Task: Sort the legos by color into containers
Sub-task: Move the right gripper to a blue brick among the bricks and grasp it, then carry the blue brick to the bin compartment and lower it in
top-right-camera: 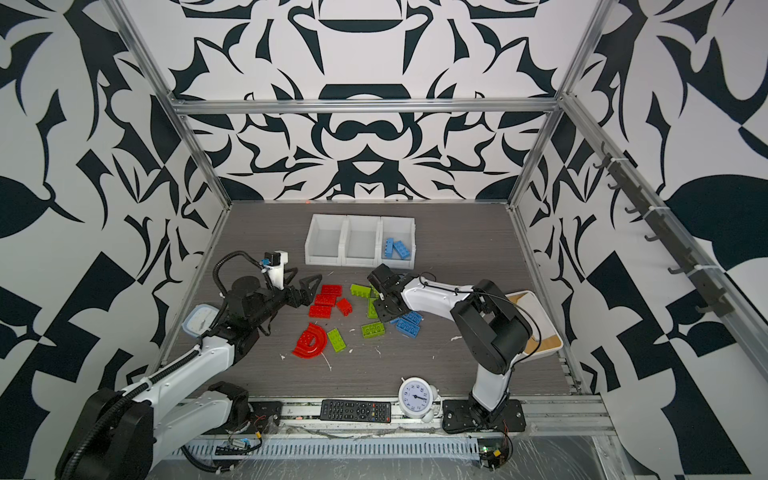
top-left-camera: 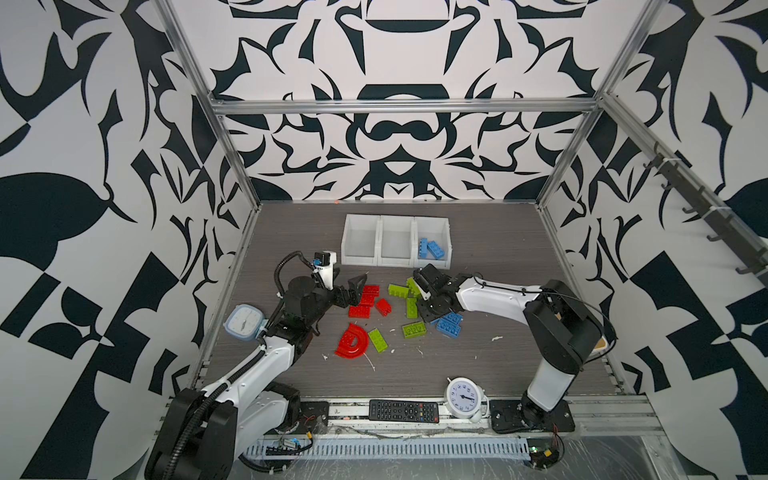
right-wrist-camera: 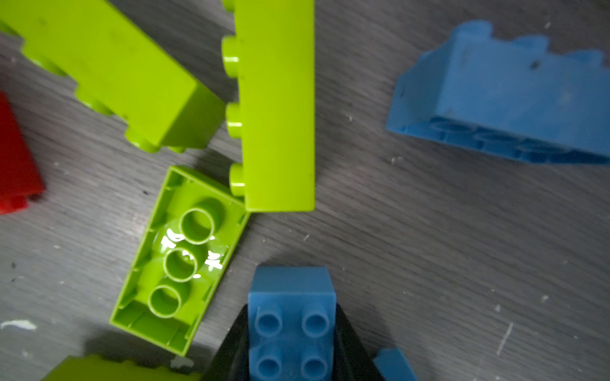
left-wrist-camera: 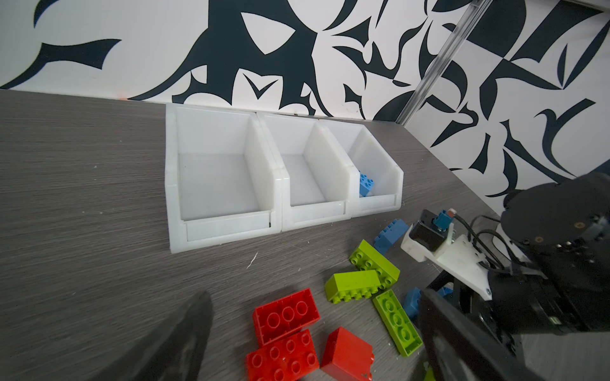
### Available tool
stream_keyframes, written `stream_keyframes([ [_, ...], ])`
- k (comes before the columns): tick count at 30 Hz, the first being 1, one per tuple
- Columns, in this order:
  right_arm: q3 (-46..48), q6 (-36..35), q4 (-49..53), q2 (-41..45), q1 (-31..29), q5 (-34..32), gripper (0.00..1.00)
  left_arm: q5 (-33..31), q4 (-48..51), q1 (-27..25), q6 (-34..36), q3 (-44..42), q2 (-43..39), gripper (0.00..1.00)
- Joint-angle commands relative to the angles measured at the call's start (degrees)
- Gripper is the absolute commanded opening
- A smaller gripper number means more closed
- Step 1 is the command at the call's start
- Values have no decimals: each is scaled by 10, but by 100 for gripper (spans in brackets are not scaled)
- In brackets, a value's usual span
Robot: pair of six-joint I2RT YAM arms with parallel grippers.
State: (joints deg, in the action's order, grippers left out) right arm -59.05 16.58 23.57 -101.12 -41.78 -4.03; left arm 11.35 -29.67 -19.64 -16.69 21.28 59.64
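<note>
The three white containers (top-left-camera: 360, 258) stand in a row at the back; the right one holds two blue legos (top-left-camera: 432, 248), the other two hold nothing. Red legos (top-left-camera: 369, 296), a red arch (top-left-camera: 352, 341), lime green legos (top-left-camera: 411, 307) and blue legos (top-left-camera: 449, 325) lie loose on the table. My left gripper (top-left-camera: 352, 293) hangs open beside the red legos, which show between its fingers (left-wrist-camera: 178, 339) in the left wrist view. My right gripper (right-wrist-camera: 292, 346) points down among the green and blue legos, shut on a small blue lego (right-wrist-camera: 292, 326).
A remote (top-left-camera: 404, 410) and a white alarm clock (top-left-camera: 463, 397) lie at the front edge. A blue-rimmed plastic container (top-left-camera: 244, 322) sits at the left edge by my left arm. A white tub with tan interior (top-right-camera: 536, 324) stands behind my right arm.
</note>
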Motion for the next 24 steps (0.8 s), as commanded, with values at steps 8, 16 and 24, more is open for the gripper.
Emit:
stream_keyframes([
  [8, 7, 10, 6, 37, -4, 18, 28, -4, -2, -1, 0, -7, -4, 100],
  [16, -12, -5, 29, 98, 3, 6, 22, 0, 0, -1, 1, -5, -3, 100],
  [24, -77, -33, 61, 135, 36, -1, 22, 1, 2, -1, 0, -5, -9, 100],
])
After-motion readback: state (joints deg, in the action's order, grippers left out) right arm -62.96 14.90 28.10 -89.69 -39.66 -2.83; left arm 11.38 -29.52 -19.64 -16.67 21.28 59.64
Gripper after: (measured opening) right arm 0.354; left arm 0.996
